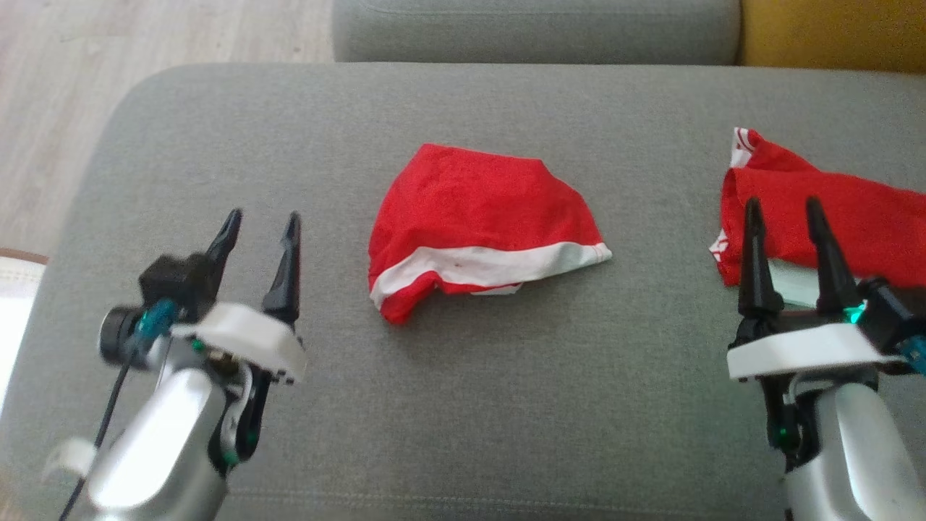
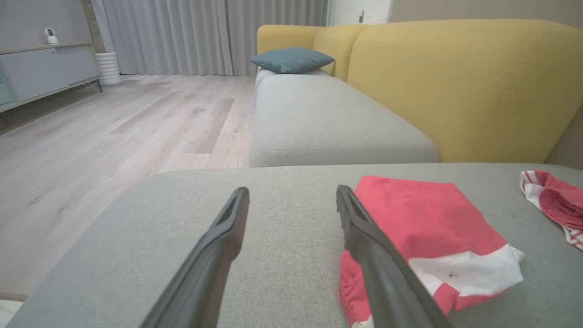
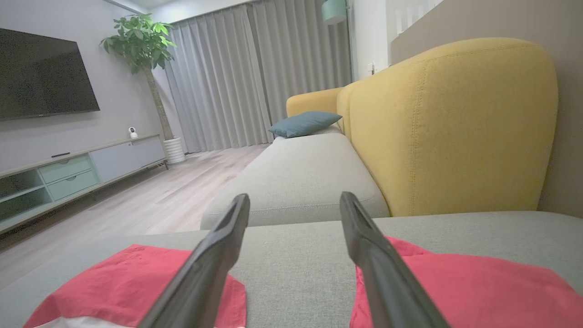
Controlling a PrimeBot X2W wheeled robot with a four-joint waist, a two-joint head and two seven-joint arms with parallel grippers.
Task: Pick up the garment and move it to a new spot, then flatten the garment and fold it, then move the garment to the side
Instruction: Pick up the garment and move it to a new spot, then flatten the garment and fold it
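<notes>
Two red pieces lie on one big grey seat cushion [image 1: 506, 405], w/ a yellow backrest [image 2: 455, 86] at the far right. The task garment [image 1: 485, 224], shorts by the look of the white band, sits mid-cushion as a rumpled, unflattened heap w/ the band along its near edge. So I'd judge pick-up, flattening and folding are still to be done. The shift to the side comes after those, prob. as the last step. A second red garment [image 1: 832, 210] lies rumpled at the right edge, well apart from the first. The left pincer [image 1: 262, 215] hangs left of the shorts, near but not touching, fingers spread, nothing btwn them. The right pincer [image 1: 782, 201] is likewise spread and empty, at the near-left corner of the second piece. Can't tell if it touches. It's well right of the first one.
</notes>
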